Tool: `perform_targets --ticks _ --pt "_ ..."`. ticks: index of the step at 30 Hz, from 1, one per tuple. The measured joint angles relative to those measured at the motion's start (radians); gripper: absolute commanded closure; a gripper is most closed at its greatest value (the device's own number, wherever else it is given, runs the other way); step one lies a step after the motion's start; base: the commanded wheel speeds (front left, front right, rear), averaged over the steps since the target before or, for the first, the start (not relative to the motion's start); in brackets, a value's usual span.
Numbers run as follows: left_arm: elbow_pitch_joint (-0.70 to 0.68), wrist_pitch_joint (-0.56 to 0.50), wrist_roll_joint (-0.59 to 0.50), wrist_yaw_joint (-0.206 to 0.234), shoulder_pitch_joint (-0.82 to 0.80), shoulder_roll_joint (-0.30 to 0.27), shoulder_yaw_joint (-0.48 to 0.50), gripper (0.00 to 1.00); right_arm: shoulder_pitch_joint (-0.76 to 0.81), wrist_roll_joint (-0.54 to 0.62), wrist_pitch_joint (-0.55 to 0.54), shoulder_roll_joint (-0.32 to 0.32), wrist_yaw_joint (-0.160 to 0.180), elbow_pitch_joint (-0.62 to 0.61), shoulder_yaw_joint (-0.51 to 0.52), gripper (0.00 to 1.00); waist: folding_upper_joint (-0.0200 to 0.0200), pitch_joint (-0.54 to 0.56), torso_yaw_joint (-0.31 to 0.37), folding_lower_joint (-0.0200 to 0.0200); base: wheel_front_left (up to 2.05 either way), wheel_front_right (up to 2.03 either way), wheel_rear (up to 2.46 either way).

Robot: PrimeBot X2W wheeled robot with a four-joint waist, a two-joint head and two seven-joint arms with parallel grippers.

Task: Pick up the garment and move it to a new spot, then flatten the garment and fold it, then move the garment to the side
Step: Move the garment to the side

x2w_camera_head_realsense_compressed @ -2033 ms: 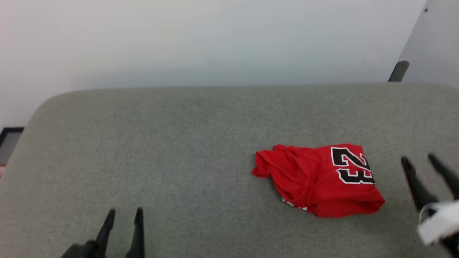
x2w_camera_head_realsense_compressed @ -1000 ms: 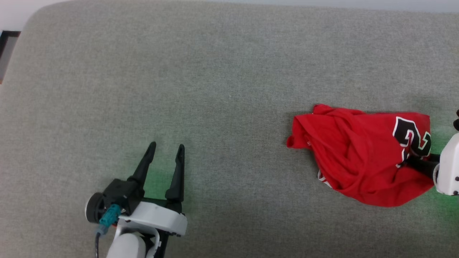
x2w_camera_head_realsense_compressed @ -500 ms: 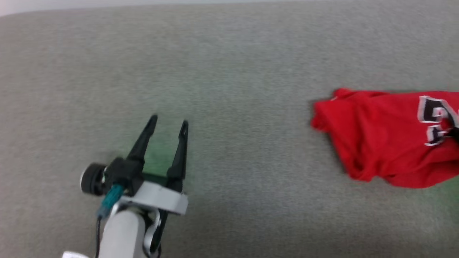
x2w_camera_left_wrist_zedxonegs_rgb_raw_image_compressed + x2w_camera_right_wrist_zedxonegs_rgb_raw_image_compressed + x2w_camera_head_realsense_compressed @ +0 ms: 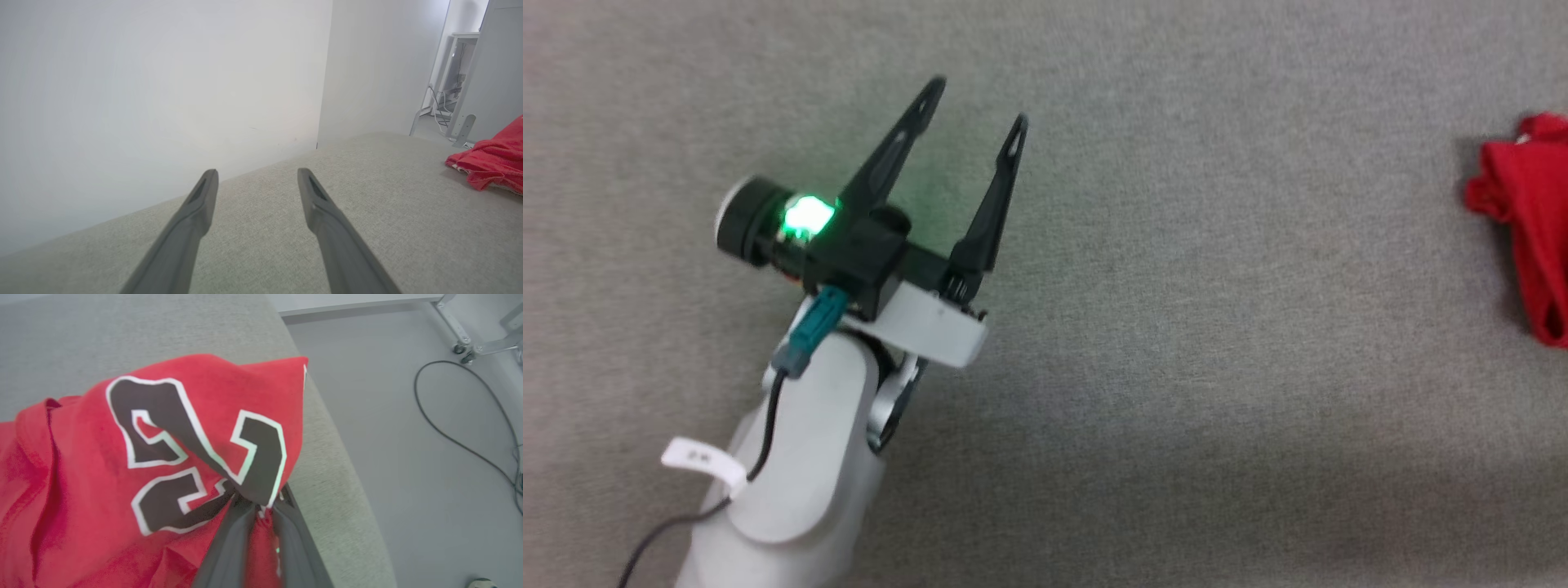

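Main risk we see: the right gripper [image 4: 259, 496] has only a thin pinch of the red jersey [image 4: 81, 477]. It's taken at the very tips, jaws nearly together on a fold right under the black "23". If the lift goes fast, or the rest of the cloth drags on the grey padded top [image 4: 135, 326], that fold could slide out, b/c little fabric sits between the fingers.

Second worry: the jersey lies near the pad's edge w/ bare floor [image 4: 408, 490] just beyond, so a slip there prob. puts it over the side.

Third: it's bunched up, so hoisting it by one mid-panel point will likely leave it hanging in a clump, making the flatten step harder.

Position: in the right wrist view the jersey spreads left of and above the fingers and touches both. In the head view the jersey [image 4: 1531, 237] sits at the far right edge, well apart from the left gripper [image 4: 977, 102]. That one hangs over bare pad w/ jaws wide and nothing in them, so no backup from that side yet.
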State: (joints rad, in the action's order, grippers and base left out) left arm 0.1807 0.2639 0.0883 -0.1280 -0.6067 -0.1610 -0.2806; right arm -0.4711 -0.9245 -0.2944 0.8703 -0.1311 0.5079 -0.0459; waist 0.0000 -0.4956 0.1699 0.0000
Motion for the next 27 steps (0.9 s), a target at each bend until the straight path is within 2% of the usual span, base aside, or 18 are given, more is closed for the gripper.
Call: perform_targets --ticks 8,14,20,21,23,27 --pt "0.011 0.0 -0.001 -0.001 -0.114 -0.04 -0.047 0.0 -0.229 0.142 0.1 0.004 0.0 0.221 -0.053 1.0 0.0 -0.096 0.026 0.0 0.0 0.0 0.0" --pt "0.002 0.0 -0.001 -0.001 -0.132 -0.056 -0.05 0.0 -0.353 0.215 0.17 -0.051 0.0 0.373 -0.101 1.0 0.0 -0.139 0.027 0.0 0.0 0.0 0.0" --pt "-0.009 -0.006 -0.001 0.007 -0.128 -0.067 -0.051 0.0 -0.418 0.244 0.22 -0.09 0.0 0.459 -0.159 1.0 0.0 -0.145 0.031 0.0 0.0 0.0 0.0" --pt "-0.008 -0.006 -0.001 0.011 -0.125 -0.067 -0.051 0.0 -0.425 0.244 0.225 -0.095 0.0 0.468 -0.169 0.76 0.0 -0.143 0.032 0.0 0.0 0.0 0.0" --pt "0.001 -0.008 0.006 0.012 -0.115 -0.066 -0.05 0.0 -0.431 0.246 0.239 -0.097 0.0 0.48 -0.191 0.0 0.0 -0.134 0.034 0.0 0.0 0.0 0.0" --pt "0.045 -0.007 0.031 0.013 -0.077 -0.06 -0.048 0.0 -0.433 0.246 0.247 -0.084 0.0 0.494 -0.24 0.0 0.0 -0.098 0.033 0.0 0.0 0.0 0.0"
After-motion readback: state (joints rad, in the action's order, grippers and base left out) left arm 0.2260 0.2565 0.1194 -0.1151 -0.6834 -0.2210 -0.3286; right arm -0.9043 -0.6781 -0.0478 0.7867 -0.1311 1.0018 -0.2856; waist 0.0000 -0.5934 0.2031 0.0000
